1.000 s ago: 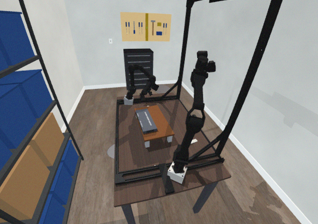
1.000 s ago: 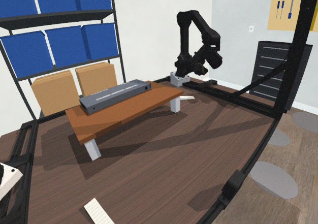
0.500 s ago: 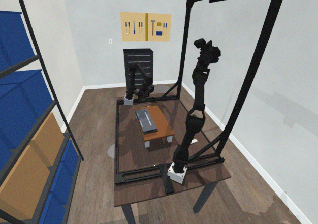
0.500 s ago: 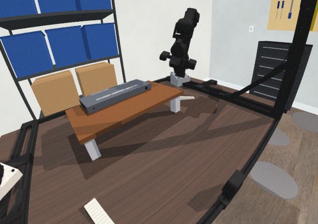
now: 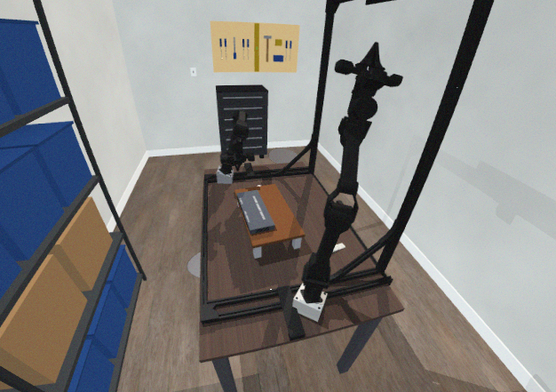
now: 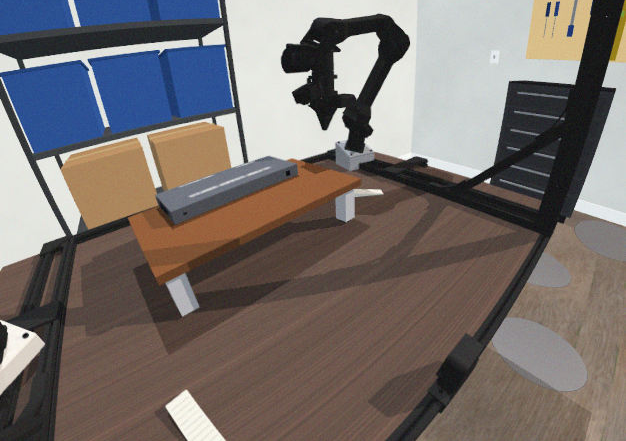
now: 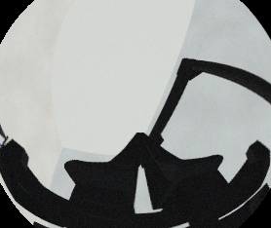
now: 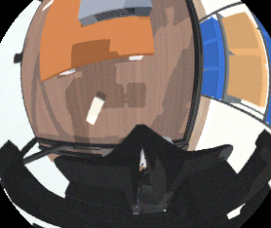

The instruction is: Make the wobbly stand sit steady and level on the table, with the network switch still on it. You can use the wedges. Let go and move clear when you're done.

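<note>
The stand has an orange-brown top (image 5: 287, 219) (image 6: 262, 216) (image 8: 57, 41) on white legs. I cannot tell how far it tilts or whether every foot touches the table. The dark grey network switch (image 5: 257, 212) (image 6: 227, 188) (image 8: 115, 11) lies along one side of the top. One white wedge (image 5: 339, 247) (image 6: 194, 418) lies apart from the stand, near the left arm. Another wedge (image 6: 370, 192) (image 8: 95, 110) lies beyond the stand's far end, apart from its legs. My left gripper (image 5: 376, 44) (image 7: 139, 135) is shut, empty, high up and pointing upward. My right gripper (image 6: 325, 126) (image 8: 140, 128) is shut and empty, pointing down above the table's far end.
A black frame (image 5: 204, 244) (image 6: 487, 201) runs around the table (image 5: 237, 275) (image 6: 313, 335), with tall posts and an overhead bar near the left arm. Shelves with blue bins and brown boxes stand along one side. A dark drawer cabinet (image 5: 242, 104) (image 6: 530, 137) stands beyond the table.
</note>
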